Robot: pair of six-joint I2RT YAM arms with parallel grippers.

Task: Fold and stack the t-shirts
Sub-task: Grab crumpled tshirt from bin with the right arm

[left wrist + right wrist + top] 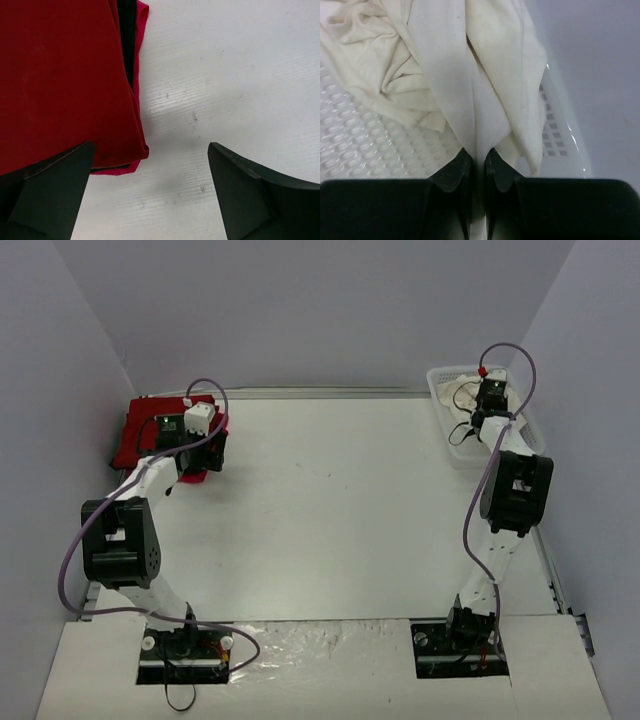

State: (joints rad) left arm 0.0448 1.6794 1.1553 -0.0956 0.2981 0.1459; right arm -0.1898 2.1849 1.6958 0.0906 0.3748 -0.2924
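Right gripper (479, 161): jaws pressed nearly together, pinching a fold of the soft cream-white cloth t-shirt (470, 75). The shirt lies crumpled in the white plastic mesh basket (360, 145) at the far right corner of the white table (330, 500). Left gripper (150, 146): spread wide, holding nothing, at the near edge of the flat bright red folded t-shirt stack (60, 75) at far left. 1 finger is over red cloth, the other over bare table.

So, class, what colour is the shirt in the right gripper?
Cream-white shirt; best seen in right wrist view.
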